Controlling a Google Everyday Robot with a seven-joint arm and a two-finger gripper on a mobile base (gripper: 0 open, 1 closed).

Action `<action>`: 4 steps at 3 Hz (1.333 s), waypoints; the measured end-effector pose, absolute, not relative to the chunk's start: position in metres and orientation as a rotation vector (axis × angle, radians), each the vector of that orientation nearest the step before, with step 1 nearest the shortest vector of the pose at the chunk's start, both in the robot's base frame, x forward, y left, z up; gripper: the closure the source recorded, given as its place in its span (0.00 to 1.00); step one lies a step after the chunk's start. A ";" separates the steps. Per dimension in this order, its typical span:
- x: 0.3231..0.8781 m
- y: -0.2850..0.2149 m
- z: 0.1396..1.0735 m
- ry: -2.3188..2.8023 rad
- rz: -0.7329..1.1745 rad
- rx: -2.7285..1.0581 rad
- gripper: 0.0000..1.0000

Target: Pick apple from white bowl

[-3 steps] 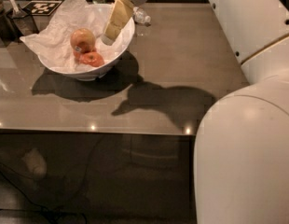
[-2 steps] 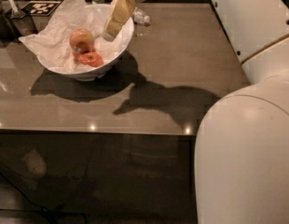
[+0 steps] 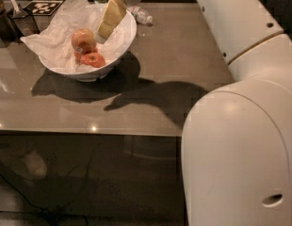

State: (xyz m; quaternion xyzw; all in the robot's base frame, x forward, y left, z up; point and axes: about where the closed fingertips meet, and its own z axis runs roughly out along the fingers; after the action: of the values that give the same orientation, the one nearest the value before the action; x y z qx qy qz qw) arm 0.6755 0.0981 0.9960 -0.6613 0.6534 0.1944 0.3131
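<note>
The white bowl [image 3: 118, 48] stands at the back left of the table, lined with crumpled white paper [image 3: 52, 36]. A pale yellow-red apple [image 3: 83, 39] lies in it, with a smaller reddish fruit [image 3: 93, 59] just in front of it. My gripper [image 3: 103, 31] reaches over the bowl from the back and hangs just right of the apple, close to it. Its tan tip is tilted to the lower left.
A plastic bottle [image 3: 140, 15] lies behind the bowl. A black-and-white marker card [image 3: 42, 7] and a dark holder [image 3: 16, 20] are at the far left. My white arm [image 3: 240, 126] fills the right side. The grey table's [image 3: 150, 60] front edge runs across the middle.
My gripper has shifted a little to the left above the bowl, closer to the apple. The bowl and fruits have not moved.
</note>
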 end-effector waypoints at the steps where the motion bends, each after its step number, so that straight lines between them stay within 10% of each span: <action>1: 0.690 0.125 0.983 1.701 0.531 -1.765 0.00; 4: 0.711 0.150 0.950 1.673 0.621 -1.733 0.00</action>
State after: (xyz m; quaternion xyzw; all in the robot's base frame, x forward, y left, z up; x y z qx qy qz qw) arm 0.7108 0.1500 0.9496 -0.6598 0.6369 0.2365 0.3212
